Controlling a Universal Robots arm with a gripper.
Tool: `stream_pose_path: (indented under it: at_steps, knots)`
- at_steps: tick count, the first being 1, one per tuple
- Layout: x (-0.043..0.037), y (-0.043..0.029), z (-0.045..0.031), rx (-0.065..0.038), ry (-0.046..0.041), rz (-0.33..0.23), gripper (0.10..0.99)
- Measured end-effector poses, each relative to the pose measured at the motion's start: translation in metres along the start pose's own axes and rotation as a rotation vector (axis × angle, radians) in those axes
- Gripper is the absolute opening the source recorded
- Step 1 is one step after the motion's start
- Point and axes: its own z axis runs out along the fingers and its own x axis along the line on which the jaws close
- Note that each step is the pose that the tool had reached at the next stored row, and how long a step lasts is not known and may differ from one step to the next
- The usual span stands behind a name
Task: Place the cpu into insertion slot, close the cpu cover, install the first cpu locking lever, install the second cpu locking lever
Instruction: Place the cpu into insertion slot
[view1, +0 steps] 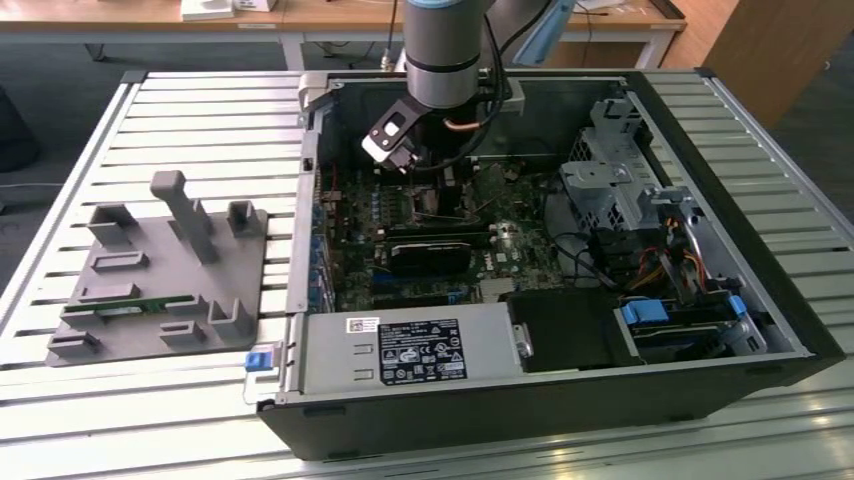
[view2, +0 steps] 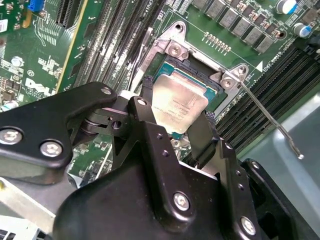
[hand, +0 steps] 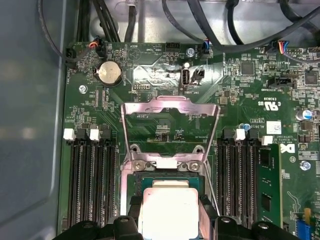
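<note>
My gripper (view2: 177, 122) is shut on the cpu (view2: 177, 102), a pale silvery square held by two opposite edges between black fingers (view2: 148, 107). The chip sits at or just over the insertion slot (view2: 200, 75), a dark socket with a silver rim on the green board; I cannot tell if it is seated. In the first wrist view the cpu (hand: 169, 210) lies over the slot (hand: 167, 176), and the cpu cover (hand: 170, 107) stands swung up and open beyond it. A thin locking lever (view2: 270, 120) sticks out, unlatched. In the exterior view the gripper (view1: 406, 165) reaches down inside the computer case.
Black memory slots (hand: 92, 185) flank the socket on both sides. A black graphics card (view1: 434, 252), a power supply (view1: 407, 350) and a drive cage (view1: 614, 190) crowd the case. A grey part fixture (view1: 160, 270) stands on the slatted table at the exterior view's left.
</note>
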Motion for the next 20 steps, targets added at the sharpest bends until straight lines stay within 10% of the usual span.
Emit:
stream_pose_path:
  at_steps: [20]
  knots:
    - [0.0007,-0.0004,0.0054,0.0,0.0001,0.0,0.541]
